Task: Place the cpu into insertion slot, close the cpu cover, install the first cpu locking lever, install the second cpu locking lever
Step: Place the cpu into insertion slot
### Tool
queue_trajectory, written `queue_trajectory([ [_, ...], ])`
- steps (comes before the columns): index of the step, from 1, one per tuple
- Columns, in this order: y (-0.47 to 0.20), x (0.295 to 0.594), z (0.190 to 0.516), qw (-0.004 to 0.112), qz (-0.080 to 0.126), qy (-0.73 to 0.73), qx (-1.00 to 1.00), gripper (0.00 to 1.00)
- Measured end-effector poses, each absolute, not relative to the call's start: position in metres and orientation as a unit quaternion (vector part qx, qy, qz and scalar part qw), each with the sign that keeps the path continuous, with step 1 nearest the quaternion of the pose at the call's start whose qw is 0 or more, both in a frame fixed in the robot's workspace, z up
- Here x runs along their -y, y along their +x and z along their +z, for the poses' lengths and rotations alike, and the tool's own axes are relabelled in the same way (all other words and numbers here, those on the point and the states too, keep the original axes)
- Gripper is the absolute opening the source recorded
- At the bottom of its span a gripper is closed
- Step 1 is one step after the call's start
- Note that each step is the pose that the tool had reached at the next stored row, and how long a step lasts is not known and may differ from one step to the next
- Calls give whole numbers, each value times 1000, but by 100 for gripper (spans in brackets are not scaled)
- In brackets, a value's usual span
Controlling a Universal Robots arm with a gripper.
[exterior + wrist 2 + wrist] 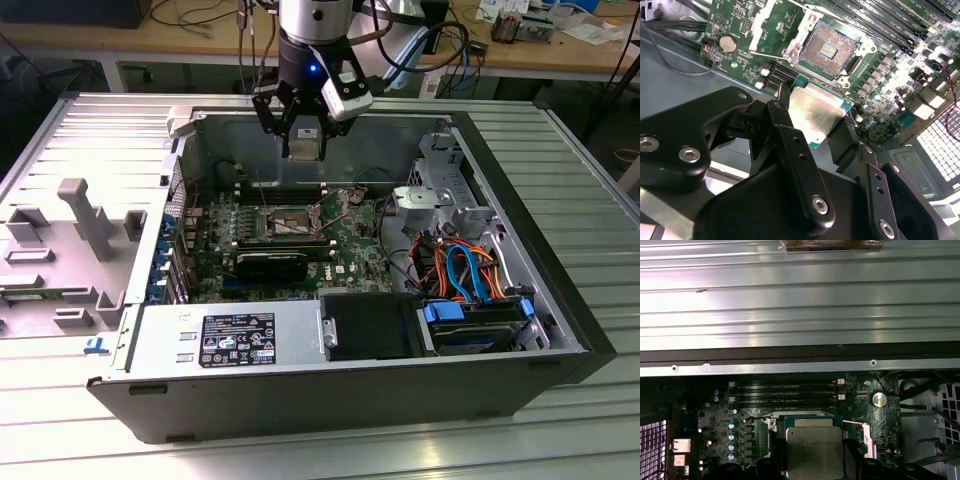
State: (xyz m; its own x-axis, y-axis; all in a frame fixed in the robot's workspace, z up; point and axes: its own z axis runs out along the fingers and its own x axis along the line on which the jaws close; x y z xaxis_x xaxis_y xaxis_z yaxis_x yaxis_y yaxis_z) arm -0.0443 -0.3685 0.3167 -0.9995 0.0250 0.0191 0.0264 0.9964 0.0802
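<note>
My gripper (303, 140) hangs over the open computer case, shut on the cpu (303, 143), a flat silver-topped chip. In the second wrist view the cpu (812, 112) sits pinched between two black fingers (777, 107), above and short of the insertion slot (830, 47). The slot's gold contact field lies bare inside its silver rim. The cpu cover (761, 22) stands swung open beside the slot. From the exterior view the insertion slot (290, 222) lies on the green board, below and in front of the gripper. In the first wrist view the cpu (815, 452) hides most of the slot.
Long black memory slots (880, 25) run beside the socket, and a coin cell (729, 43) sits on its other side. A black card (275, 265), a power supply (230, 340) and a drive bay with blue and orange cables (470, 270) fill the case. A grey fixture (80, 215) stands outside.
</note>
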Motion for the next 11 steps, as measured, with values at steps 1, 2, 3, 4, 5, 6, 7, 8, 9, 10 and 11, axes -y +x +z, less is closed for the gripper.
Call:
queue_trajectory([
  [1, -44, 369, 316, 9, -40, -13, 999, 55],
  [2, -44, 369, 316, 9, -40, -13, 999, 55],
  [3, -44, 369, 316, 9, -40, -13, 999, 55],
  [4, -44, 369, 315, 9, -40, -13, 999, 55],
  [5, -44, 369, 315, 9, -40, -13, 999, 55],
  [6, -44, 369, 315, 9, -40, -13, 999, 55],
  [7, -44, 369, 315, 9, -40, -13, 999, 55],
  [8, -44, 369, 315, 9, -40, -13, 999, 55],
  [9, -44, 370, 314, 9, -40, -13, 999, 55],
  [10, -44, 370, 314, 9, -40, -13, 999, 55],
  [11, -44, 370, 314, 9, -39, -13, 999, 55],
])
